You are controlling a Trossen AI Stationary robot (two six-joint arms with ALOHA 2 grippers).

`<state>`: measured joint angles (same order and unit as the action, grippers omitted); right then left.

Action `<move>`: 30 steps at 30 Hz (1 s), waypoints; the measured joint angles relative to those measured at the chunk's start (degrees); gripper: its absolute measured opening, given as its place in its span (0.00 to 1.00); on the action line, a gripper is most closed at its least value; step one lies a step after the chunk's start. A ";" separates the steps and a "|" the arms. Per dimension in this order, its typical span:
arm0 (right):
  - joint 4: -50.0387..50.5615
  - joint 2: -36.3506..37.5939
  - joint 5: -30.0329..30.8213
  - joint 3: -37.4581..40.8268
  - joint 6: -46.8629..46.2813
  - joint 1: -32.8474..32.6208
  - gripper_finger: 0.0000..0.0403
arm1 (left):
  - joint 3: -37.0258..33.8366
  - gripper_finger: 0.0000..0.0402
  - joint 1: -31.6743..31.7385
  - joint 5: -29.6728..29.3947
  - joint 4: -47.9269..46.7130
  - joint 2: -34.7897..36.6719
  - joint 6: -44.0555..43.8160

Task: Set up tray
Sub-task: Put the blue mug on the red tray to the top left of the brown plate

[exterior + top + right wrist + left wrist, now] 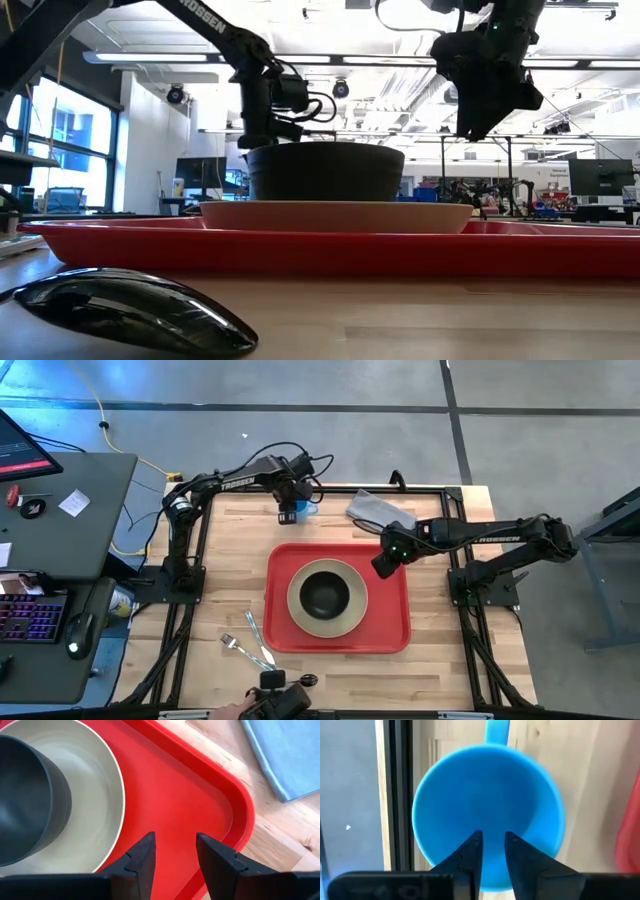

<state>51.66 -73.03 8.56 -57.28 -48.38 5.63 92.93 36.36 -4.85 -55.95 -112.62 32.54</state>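
Observation:
The red tray (385,625) lies mid-table with a beige plate (300,610) on it and a dark bowl (325,594) on the plate. A blue cup (490,790) stands on the wood near the table's far edge, its handle (497,730) pointing away from my fingers. My left gripper (492,842) points down over the cup's mouth, its fingers a narrow gap apart. My right gripper (175,845) hangs open above the tray's far right corner (235,805), with nothing between its fingers. My left gripper points down from above over the cup's mouth, close to one side of the rim (485,880). Whether its fingers touch the cup, I cannot tell.
A blue-grey cloth (375,510) lies at the far edge, right of the cup. A fork (232,643) and a pale utensil (255,632) lie on the wood near the tray's near left corner. A person's hand (232,710) shows at the near edge.

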 joint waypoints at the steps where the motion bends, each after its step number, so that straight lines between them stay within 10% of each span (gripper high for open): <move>1: 0.00 0.00 0.08 0.00 0.02 0.00 0.33 | 0.29 0.27 0.00 0.09 0.00 0.00 -0.25; 12: 0.02 0.00 3.66 0.00 -0.05 0.00 0.33 | 3.32 0.21 -0.22 5.82 -4.39 -0.02 -3.12; 30: -0.11 0.00 10.35 0.00 -0.03 -0.04 0.33 | 3.79 0.55 -2.25 6.49 -7.45 0.07 0.63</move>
<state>51.55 -73.03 18.92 -57.28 -48.40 5.58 96.72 34.11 1.64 -63.40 -112.54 33.17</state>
